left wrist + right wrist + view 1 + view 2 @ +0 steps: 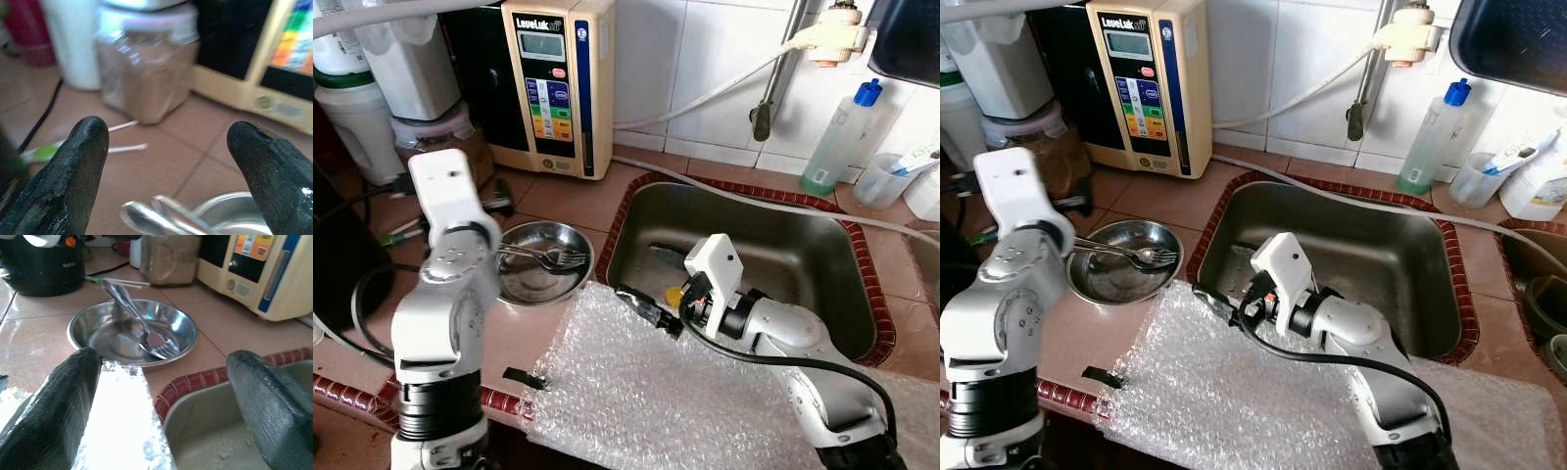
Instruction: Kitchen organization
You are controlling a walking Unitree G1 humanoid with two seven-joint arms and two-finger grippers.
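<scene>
right tool (161, 396) wide open, empty, near steel dish (132, 333).

We find bare tiled surface (573, 201) between the steel dish (546, 262) and the water machine (558, 83). The jar (146, 68), cables (372, 294) and bubble wrap (636, 392) crowd the rest; the sink (773, 250) lies open.

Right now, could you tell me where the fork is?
The fork lies in the steel dish on the counter, left of the sink, beside the bubble wrap.
</scene>
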